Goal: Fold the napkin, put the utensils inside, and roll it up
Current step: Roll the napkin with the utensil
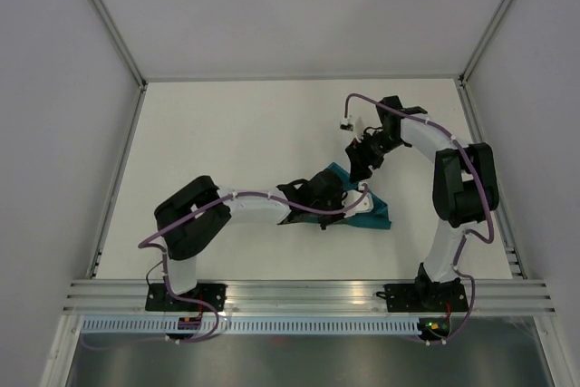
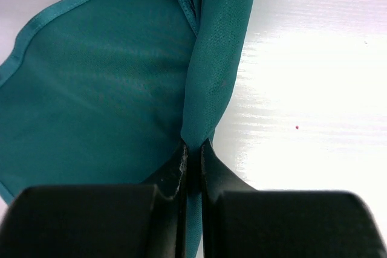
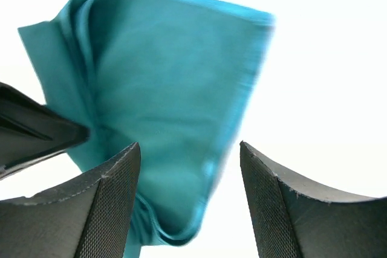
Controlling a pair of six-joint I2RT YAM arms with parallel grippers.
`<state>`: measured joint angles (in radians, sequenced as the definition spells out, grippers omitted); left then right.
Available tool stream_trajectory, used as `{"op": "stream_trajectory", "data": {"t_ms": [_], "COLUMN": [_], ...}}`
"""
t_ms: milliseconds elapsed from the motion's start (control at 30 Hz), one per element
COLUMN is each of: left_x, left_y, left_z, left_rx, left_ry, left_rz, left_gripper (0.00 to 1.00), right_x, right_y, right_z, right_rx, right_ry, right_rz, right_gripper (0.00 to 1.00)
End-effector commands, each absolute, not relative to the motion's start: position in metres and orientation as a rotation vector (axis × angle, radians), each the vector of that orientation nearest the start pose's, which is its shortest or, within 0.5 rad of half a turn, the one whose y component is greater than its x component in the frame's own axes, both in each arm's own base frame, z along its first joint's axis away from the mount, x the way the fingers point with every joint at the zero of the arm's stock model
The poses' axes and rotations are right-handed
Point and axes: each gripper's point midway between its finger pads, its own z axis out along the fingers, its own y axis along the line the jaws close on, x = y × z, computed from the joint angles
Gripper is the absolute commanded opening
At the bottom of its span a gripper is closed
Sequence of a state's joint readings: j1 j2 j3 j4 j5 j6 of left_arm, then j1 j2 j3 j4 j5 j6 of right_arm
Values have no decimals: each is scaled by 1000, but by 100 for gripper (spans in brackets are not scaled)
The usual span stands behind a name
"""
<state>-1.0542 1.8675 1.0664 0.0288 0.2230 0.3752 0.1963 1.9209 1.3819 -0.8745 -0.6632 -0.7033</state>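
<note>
- From above: the napkin [image 1: 373,213] is a bunched teal wedge on the smooth white table [image 1: 227,133], toward 4 o'clock of its middle. The left pincer [image 1: 331,189] sits over the cloth's 8 o'clock side. The right pincer [image 1: 358,162] hangs just off the cloth at 12 o'clock.
- Left wrist: the napkin [image 2: 109,101] is thin and faintly shiny, with a stitched hem. It spreads toward 10 o'clock, and a narrow ridge of fold runs down to 6 o'clock. There the left pincer [image 2: 192,149] is clenched on it, its black fingers [image 2: 213,176] nearly meeting.
- Right wrist: the right pincer [image 3: 187,149] stands released, its dimpled rubbery pads [image 3: 112,209] wide apart. The layered, blurred napkin [image 3: 169,89] fills 12 o'clock and dips between them, nearer the 7 o'clock pad. I cannot tell if it touches.
</note>
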Motion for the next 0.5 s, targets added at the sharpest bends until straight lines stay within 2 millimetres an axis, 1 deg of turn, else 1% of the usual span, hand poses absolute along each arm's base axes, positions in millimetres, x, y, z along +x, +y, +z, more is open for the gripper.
{"op": "stream_trajectory", "data": {"t_ms": [0,33,67,100,133,200,233,267,300,333,367,400,433,467], "left_x": [153,154,152,152,154,151,155,153,152,154,155,155,156,157], "left_y": [-364,-365,-363,-363,-364,-359,-359,-357,-355,-356,-356,-355,-355,-354], "left_z": [-31,-29,-33,-33,-31,-37,-37,-38,-43,-40,-40,-43,-42,-43], "left_rx": [1783,1779,1781,1776,1764,1760,1748,1742,1731,1710,1700,1686,1672,1661], "left_ry": [2121,2142,2170,2189,2203,2261,2275,2300,2333,2340,2350,2374,2384,2396], "left_rz": [-743,-773,-791,-804,-834,-862,-881,-900,-918,-959,-977,-990,-1026,-1041], "left_gripper": [2,2,2,2,2,2,2,2,2,2,2,2,2,2], "right_x": [374,379,377,380,380,374,373,362,356,350,333,324,314,300], "right_y": [138,129,124,113,107,101,88,87,86,86,86,86,87,87], "right_z": [90,105,108,114,129,135,151,146,148,164,151,152,166,153], "right_rx": [-1044,-1003,-976,-930,-912,-885,-879,-885,-895,-916,-957,-986,-1016,-1067], "right_ry": [2309,2267,2261,2252,2212,2181,2132,2132,2115,2045,2043,2013,1947,1932], "right_rz": [688,680,682,674,659,656,605,612,594,545,540,528,483,474], "right_gripper": [72,72,72,72,72,72,71,71,70,69,69,69,69,70]}}
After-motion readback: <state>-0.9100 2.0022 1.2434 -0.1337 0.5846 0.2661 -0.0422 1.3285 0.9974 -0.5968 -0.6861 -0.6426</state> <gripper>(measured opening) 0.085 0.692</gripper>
